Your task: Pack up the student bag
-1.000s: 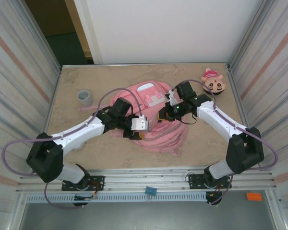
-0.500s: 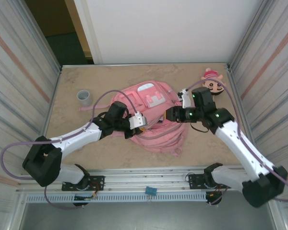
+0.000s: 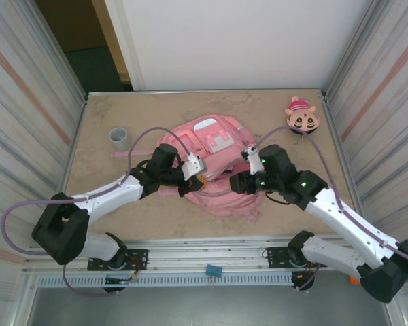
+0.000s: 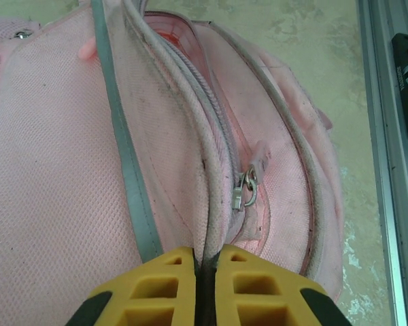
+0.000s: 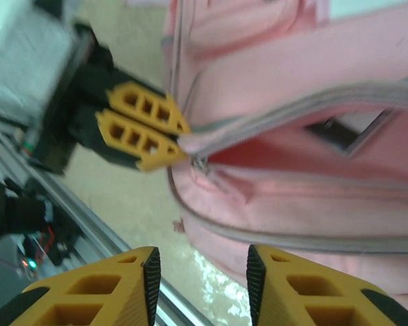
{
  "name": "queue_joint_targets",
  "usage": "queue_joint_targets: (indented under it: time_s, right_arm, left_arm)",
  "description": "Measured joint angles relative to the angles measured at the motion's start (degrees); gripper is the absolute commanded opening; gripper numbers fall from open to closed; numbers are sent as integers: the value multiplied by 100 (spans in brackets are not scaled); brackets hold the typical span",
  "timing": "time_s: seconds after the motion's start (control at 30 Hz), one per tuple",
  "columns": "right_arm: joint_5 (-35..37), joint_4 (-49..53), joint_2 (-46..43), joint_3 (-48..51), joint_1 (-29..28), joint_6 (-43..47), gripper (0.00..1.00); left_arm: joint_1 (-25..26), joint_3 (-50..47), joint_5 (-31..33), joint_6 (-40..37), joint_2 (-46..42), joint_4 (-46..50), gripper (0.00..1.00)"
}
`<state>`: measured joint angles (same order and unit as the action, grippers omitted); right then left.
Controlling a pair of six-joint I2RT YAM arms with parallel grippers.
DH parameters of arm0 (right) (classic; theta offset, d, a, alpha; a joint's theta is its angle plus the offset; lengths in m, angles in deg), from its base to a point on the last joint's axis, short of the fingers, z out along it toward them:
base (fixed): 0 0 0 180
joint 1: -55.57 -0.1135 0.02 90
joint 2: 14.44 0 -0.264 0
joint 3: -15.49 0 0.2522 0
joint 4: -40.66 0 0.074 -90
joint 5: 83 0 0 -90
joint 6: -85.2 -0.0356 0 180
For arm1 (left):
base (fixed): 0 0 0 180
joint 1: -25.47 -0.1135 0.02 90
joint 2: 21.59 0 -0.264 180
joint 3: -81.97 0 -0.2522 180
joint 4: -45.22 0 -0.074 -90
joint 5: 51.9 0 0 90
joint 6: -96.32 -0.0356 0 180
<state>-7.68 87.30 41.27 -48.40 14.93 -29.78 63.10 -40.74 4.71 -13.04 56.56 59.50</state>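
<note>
Right now I have the student bag lying flat in the middle of the table, front pockets up, between my two arms. My left gripper is at the bag's near left side, and from its own wrist camera I see the yellow fingers pressed together with a fold of the pink zipper edge clamped between them. The grey reflective stripe runs up the fabric just to the left of that pinch. A small metal zipper pull hangs beside the seam a little beyond the fingertips, not touching them. From the right wrist camera I see the same pinch from the other side. To the right of it the seam gapes slightly and shows a darker pink inside. My right gripper hangs near the bag's right side and points toward the left one. Its jaws stand apart with nothing between them, and through the gap I see only the bag's lower edge and the table. On the overhead view a round cartoon plush sits in the far right corner, well apart from the bag. A small grey cup stands off to the far left.
</note>
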Motion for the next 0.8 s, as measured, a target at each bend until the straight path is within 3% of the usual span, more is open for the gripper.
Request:
queue_joint_targets:
  time_s: [0.6, 0.67, 0.8]
  right_arm:
    - [481, -621, 1858, -407, -516, 297, 48]
    - [485, -647, 1982, -505, -564, 369, 43]
    - [575, -673, 2094, -610, -629, 525, 18]
  left_arm:
    - [-94, 114, -260, 138, 17, 96, 0]
    - [-94, 116, -284, 157, 20, 101, 0]
    - [-94, 125, -282, 166, 28, 120, 0]
